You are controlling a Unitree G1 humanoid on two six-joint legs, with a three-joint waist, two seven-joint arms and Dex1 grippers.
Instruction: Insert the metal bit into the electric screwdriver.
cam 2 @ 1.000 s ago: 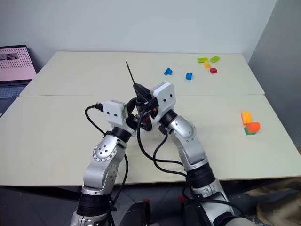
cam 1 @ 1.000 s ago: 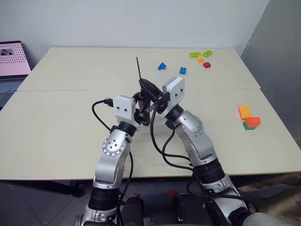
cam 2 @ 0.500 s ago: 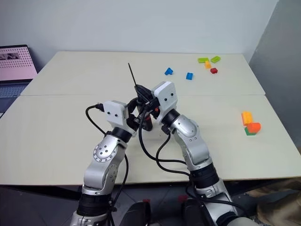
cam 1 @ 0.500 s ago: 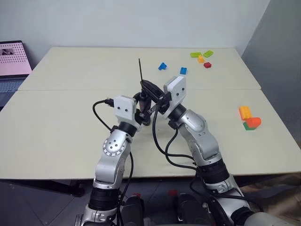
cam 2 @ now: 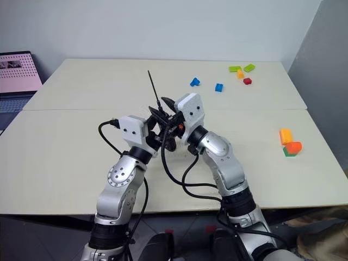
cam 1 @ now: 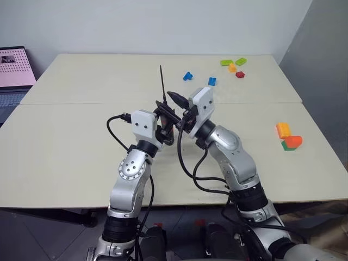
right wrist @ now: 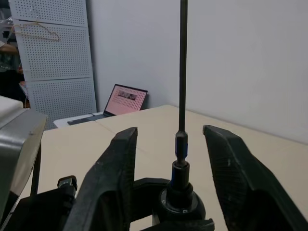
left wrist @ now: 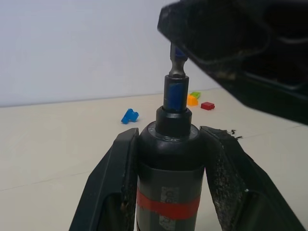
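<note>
Clamping the electric screwdriver (left wrist: 169,159) upright above the counter's (cam 1: 65,147) middle, the left pincer (left wrist: 168,187) steadies it; the metal bit (right wrist: 183,62) stands seated in its tip, between the right pincer's (right wrist: 175,159) spread fingers, apparently released.

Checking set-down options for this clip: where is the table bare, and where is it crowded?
The table is bare on the robot's left, towards the laptop, and between the arms and the orange bricks. The far right corner is crowded with small bricks.
</note>
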